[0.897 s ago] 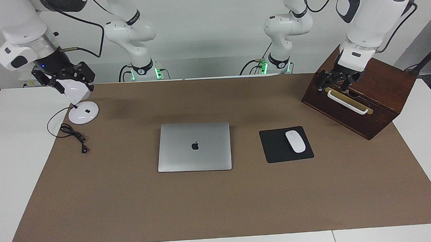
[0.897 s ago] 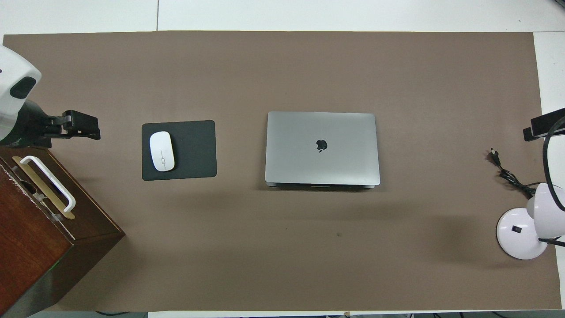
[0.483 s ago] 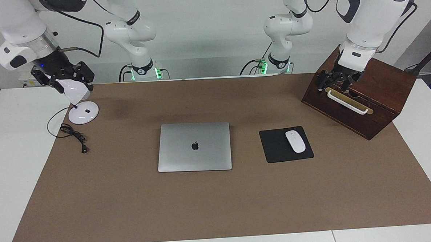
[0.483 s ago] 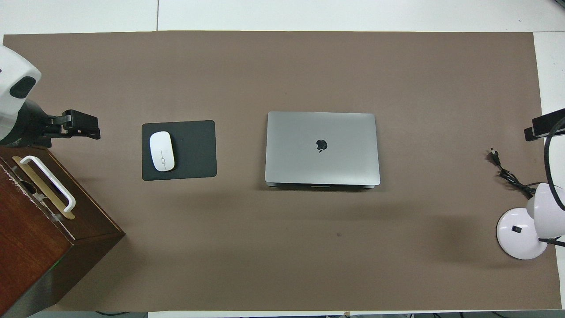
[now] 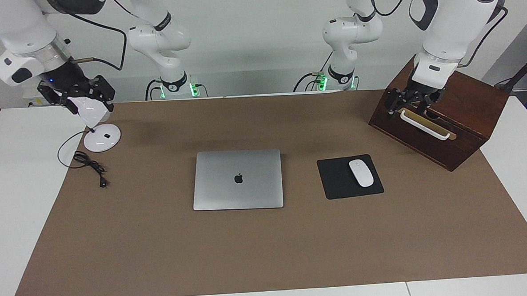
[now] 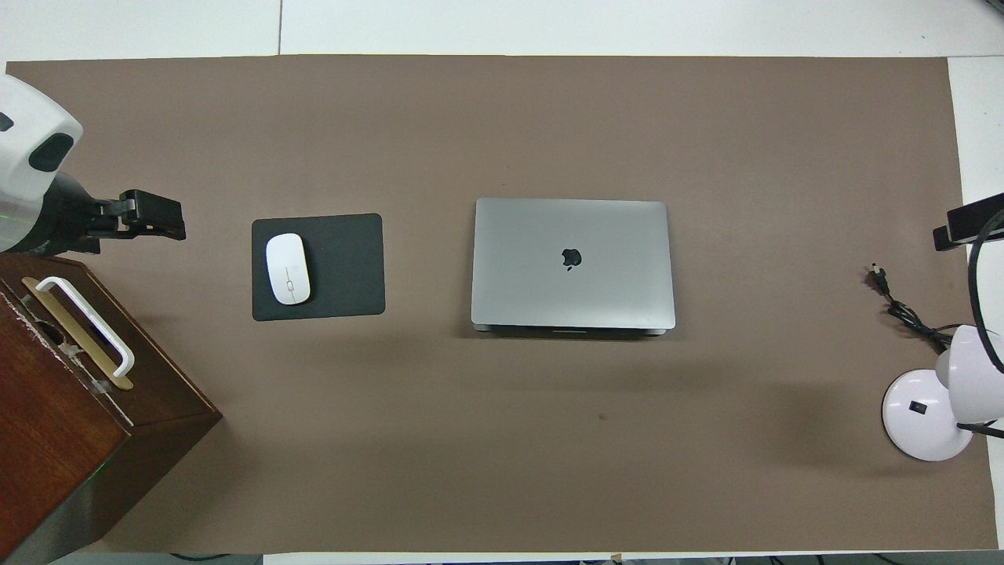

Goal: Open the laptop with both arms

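The silver-grey laptop point(image 5: 237, 179) point(image 6: 572, 263) lies shut and flat in the middle of the brown mat, logo up. My left gripper point(image 5: 408, 106) point(image 6: 153, 224) hangs over the wooden box's handle at the left arm's end of the table, open and holding nothing. My right gripper point(image 5: 76, 96) point(image 6: 969, 224) hovers above the white lamp at the right arm's end of the table. Both grippers are well away from the laptop.
A black mouse pad point(image 5: 336, 180) with a white mouse point(image 5: 361, 173) lies beside the laptop toward the left arm's end. A dark wooden box point(image 5: 462, 121) with a white handle stands there too. A white desk lamp point(image 5: 100, 137) and its black cord point(image 5: 91, 166) sit at the right arm's end.
My left gripper has edged slightly toward the middle of the table. The right arm has barely shifted. The laptop has not moved.
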`<action>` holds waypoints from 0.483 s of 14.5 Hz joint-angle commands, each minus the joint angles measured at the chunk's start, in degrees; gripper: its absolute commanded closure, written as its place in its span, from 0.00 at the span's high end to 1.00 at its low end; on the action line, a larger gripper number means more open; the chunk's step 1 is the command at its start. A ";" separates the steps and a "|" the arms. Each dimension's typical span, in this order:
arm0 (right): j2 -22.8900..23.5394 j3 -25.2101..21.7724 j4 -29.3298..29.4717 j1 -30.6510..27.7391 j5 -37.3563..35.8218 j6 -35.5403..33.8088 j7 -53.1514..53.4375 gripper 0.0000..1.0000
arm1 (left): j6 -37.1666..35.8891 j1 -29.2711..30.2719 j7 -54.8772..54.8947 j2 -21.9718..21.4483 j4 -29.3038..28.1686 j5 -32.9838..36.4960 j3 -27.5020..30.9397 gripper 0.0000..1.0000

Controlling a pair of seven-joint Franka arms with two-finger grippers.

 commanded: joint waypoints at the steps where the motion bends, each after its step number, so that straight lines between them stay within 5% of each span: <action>1: -0.47 0.40 -0.47 -0.33 0.05 0.19 0.45 1.00 | 3.43 -0.61 0.22 -2.79 -5.43 -0.47 0.29 1.00; 7: -0.39 0.67 -1.17 0.02 0.22 9.23 1.15 1.00 | 4.14 -3.33 0.31 -6.04 -11.94 -0.65 0.29 1.00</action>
